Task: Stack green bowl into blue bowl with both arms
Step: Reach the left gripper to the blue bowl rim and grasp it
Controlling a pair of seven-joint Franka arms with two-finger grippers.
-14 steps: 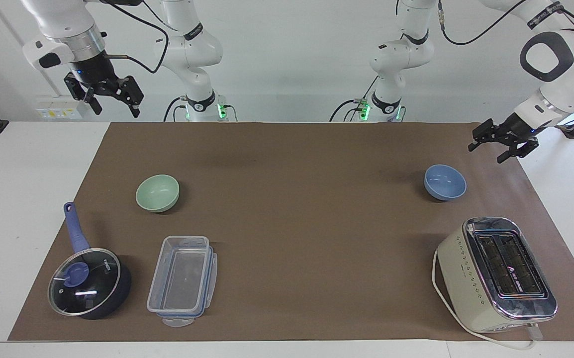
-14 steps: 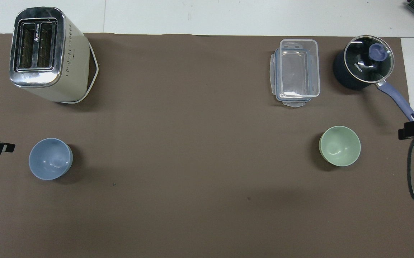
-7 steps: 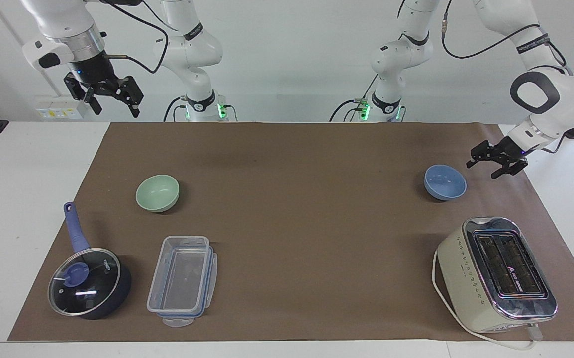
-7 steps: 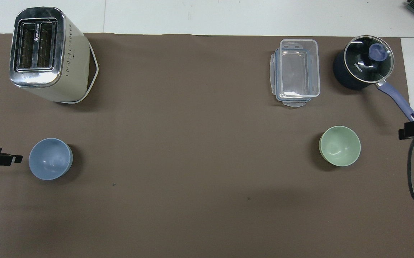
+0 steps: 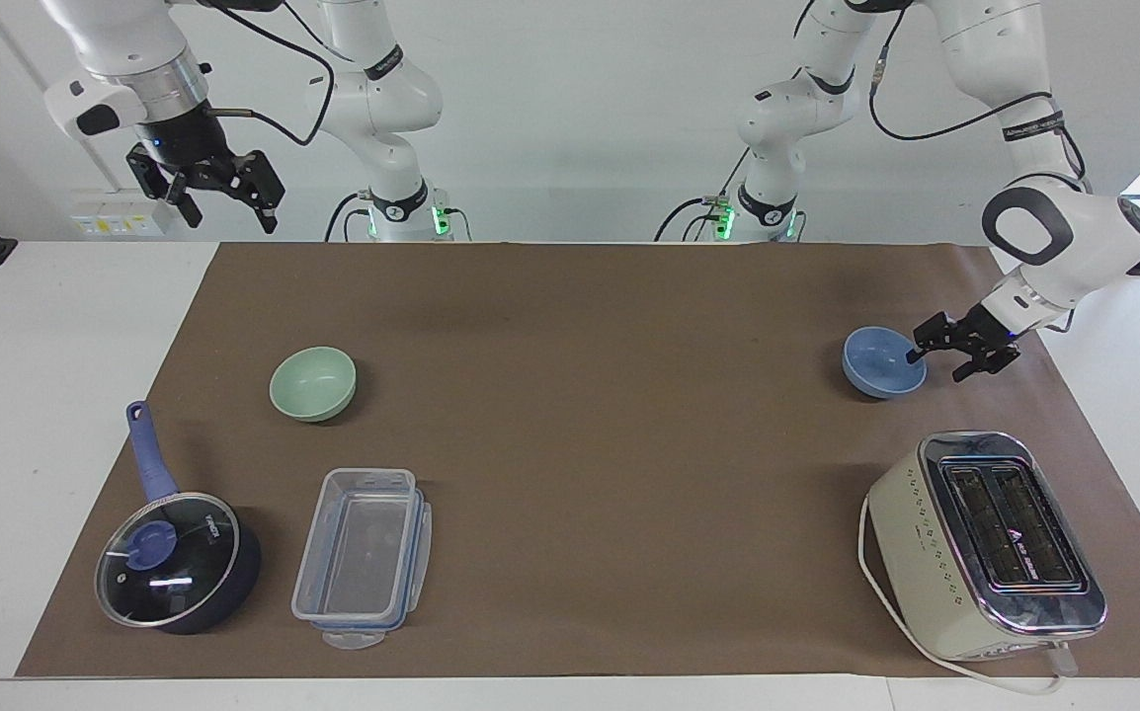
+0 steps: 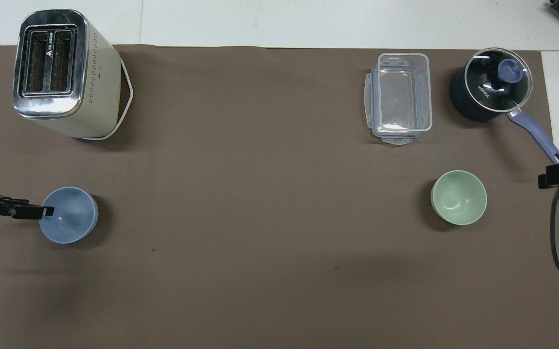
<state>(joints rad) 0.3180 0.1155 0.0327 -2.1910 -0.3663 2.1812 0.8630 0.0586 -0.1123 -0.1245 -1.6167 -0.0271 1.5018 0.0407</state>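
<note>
The blue bowl (image 5: 883,362) stands upright on the brown mat at the left arm's end; it also shows in the overhead view (image 6: 69,214). My left gripper (image 5: 936,366) is open and low at the bowl's rim, with one finger over the rim and the other outside it. In the overhead view the left gripper (image 6: 42,211) reaches over the bowl's edge. The green bowl (image 5: 312,383) stands upright at the right arm's end, also seen in the overhead view (image 6: 458,197). My right gripper (image 5: 224,202) is open and empty, waiting high over the table's edge at its own end.
A cream toaster (image 5: 985,543) stands farther from the robots than the blue bowl. A clear plastic container (image 5: 363,558) and a dark-blue lidded saucepan (image 5: 175,558) lie farther from the robots than the green bowl. The brown mat (image 5: 580,444) covers the table.
My left gripper has come down and moved toward the blue bowl, from beside it in the air to its rim. The right arm and both bowls have not moved.
</note>
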